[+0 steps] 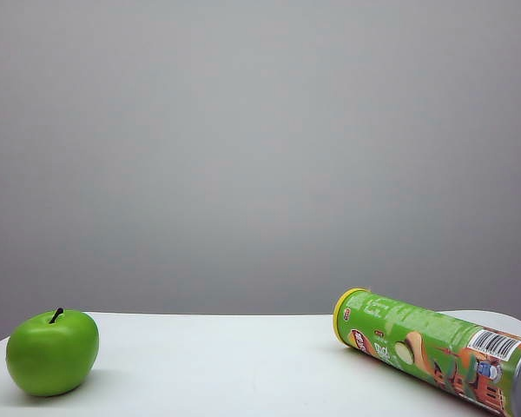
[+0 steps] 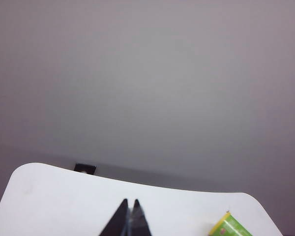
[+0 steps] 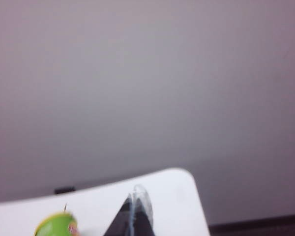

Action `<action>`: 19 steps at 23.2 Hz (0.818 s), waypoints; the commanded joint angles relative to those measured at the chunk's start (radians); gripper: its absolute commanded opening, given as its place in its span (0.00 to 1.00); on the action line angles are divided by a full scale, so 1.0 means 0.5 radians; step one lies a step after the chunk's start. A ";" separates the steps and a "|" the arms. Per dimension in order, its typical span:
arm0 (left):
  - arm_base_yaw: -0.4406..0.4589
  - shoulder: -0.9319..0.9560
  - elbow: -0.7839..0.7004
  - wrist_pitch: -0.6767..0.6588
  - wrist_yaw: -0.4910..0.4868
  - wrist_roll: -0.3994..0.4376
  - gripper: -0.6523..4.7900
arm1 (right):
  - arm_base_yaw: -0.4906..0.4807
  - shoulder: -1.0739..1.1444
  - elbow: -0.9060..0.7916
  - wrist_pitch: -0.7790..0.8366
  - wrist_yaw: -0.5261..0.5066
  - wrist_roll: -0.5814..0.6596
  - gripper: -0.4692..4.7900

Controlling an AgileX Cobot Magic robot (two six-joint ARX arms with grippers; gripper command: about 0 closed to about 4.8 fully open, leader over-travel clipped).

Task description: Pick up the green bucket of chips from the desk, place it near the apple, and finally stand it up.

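Lying apart: one green bucket of chips (image 1: pixel 434 347), one apple (image 1: pixel 52 352).

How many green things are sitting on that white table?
2. The apple stands at the table's left end; the green bucket of chips lies on its side at the right end. Anything beyond the frame edges stays unseen.

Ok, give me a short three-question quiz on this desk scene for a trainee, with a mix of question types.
1. True or false: the green bucket of chips stands upright on the desk.
2. Which object sits on the exterior view's left: A) the apple, B) the can, C) a cup?
3. Fill in: both the left tool and the right tool are ____.

Key: 1 false, it lies on its side. 2 A. 3 shut.
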 commanded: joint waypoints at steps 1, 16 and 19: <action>0.001 0.438 0.399 -0.246 0.167 0.106 0.11 | -0.001 0.153 0.192 0.097 0.077 0.030 0.08; -0.002 1.753 1.547 -1.168 0.381 0.823 0.36 | 0.000 1.881 1.444 -0.242 -0.503 -0.250 0.08; -0.013 1.804 1.599 -1.218 0.371 0.826 0.51 | 0.000 2.083 1.630 -0.454 -0.591 -0.258 0.08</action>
